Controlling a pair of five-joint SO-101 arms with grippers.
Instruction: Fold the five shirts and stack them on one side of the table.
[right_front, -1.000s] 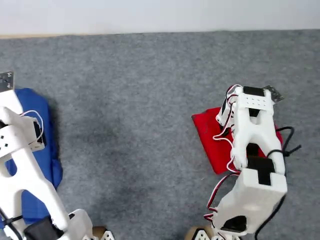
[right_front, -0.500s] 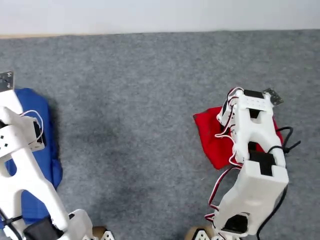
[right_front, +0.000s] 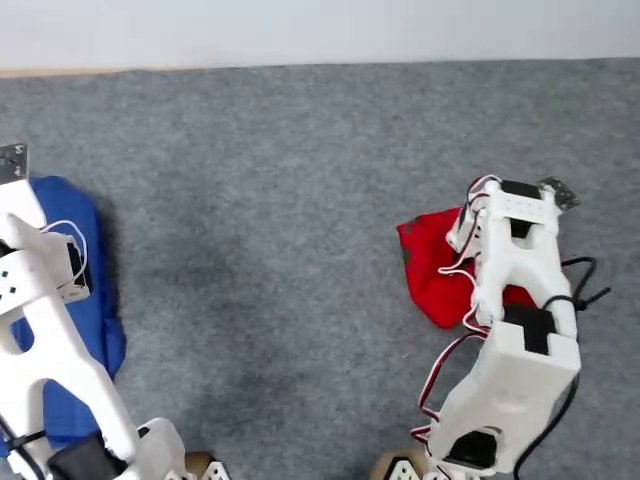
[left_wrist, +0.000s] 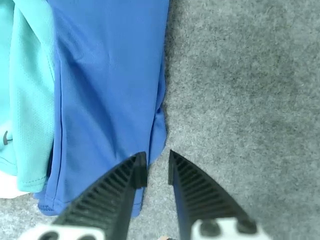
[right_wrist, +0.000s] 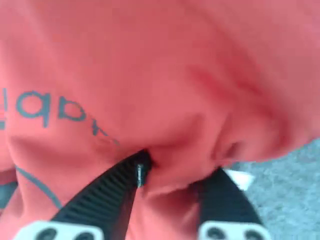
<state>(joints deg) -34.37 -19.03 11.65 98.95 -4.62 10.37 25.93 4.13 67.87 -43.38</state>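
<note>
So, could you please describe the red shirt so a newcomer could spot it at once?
On the grey table, look beside the right arm. The red shirt lies bunched under the right gripper, which pinches it. It is the only red thing; the blue shirt and teal shirt lie opposite.

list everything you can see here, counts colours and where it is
red shirt: 1, red with some print, crumpled on the table's right side, partly under the right arm
blue shirt: 1, blue, flat at the table's left edge
teal shirt: 1, teal, lying alongside the blue shirt
white fabric: 1 sliver, white, at the teal shirt's edge; too little shows to tell what it is
table cover: 1, grey, under everything
wall: 1 strip, white, along the far edge
left arm: 1, white, over the blue shirt
right arm: 1, white, over the red shirt
left end effector: 1, black, slightly open, at the blue shirt's edge
right end effector: 1, black, closed on bunched red shirt
</note>
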